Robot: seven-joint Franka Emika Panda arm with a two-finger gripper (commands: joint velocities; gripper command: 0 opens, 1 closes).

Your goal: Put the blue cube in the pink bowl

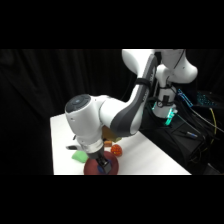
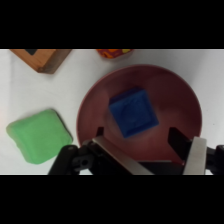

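Your gripper [image 2: 142, 150] stood open directly over the pink bowl [image 2: 185, 95], holding nothing; the blue cube [image 2: 133, 112] lay free inside it, so I judge only a straight lift remained. A green block [image 2: 39, 136] lay beside the bowl; nothing blocked the retreat.

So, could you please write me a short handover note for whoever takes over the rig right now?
Claw: open, hanging just above the pink bowl, fingers apart on either side of the blue cube and not gripping it.
Blue cube: lying inside the pink bowl, on its bottom.
Pink bowl: at the table's near edge in the side view, under the claw.
Nearby: a green block beside the bowl and a brown wooden block further off, both outside the bowl.
Done: the cube is in the bowl and released.
Left: probably only lifting the arm clear of the bowl.
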